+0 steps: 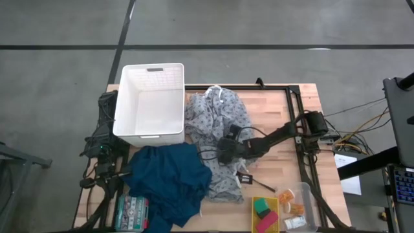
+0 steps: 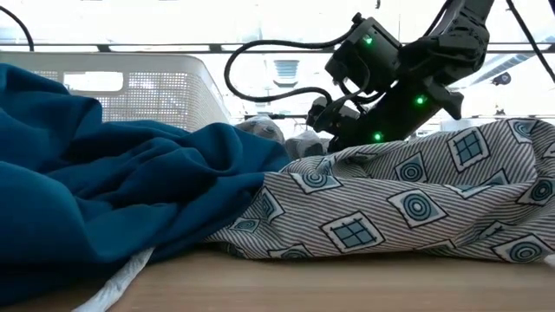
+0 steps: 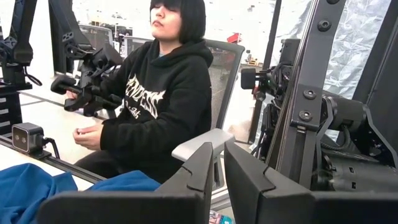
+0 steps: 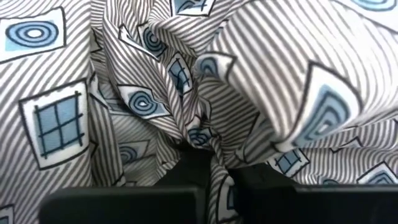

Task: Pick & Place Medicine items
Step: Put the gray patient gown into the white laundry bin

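Here, right gripper (image 1: 228,150) clenched on striped cloth (image 1: 217,123) beside blue cloth (image 1: 169,181); left gripper (image 3: 217,180) nearly closed, empty; white basket (image 1: 150,102) empty; white carton (image 1: 295,222) and orange pill bottles in clear tray (image 1: 315,206)

Small white carton with blue print (image 1: 294,222) lies flat in the clear tray's (image 1: 309,191) near corner. Orange pill bottles (image 1: 296,208) sit loose just beside it, in the same tray.

Basket (image 1: 150,100) left of patterned cloth (image 1: 217,116), plain cloth (image 1: 169,181) in front
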Controlling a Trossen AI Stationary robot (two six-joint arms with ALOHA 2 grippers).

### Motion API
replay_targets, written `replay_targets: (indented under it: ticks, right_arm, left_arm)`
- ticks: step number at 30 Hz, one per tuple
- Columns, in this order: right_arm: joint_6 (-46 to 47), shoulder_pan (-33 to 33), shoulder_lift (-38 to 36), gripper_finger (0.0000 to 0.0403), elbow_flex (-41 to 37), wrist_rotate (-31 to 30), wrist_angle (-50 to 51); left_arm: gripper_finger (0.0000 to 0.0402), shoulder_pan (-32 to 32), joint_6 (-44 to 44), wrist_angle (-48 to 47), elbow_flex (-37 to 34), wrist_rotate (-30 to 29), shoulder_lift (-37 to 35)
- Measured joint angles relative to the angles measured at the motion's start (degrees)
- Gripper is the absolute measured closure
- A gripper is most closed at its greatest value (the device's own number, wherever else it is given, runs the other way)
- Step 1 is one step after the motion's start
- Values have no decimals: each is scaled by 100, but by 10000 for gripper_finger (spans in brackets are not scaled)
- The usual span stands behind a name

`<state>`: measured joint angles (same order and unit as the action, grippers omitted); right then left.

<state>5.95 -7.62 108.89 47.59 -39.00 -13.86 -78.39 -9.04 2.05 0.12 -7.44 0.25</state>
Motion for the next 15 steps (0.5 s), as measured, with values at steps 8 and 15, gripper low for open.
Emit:
replay_targets:
  ticks: [8, 15]
  right_arm:
    - [-64, 0, -371, 389, -4, 0, 177]
    - [35, -8, -1294, 390, -7, -189, 837]
  left_arm:
    - [355, -1, 0, 0, -1, 0, 0]
    - [355, 0, 0, 0, 0, 0, 0]
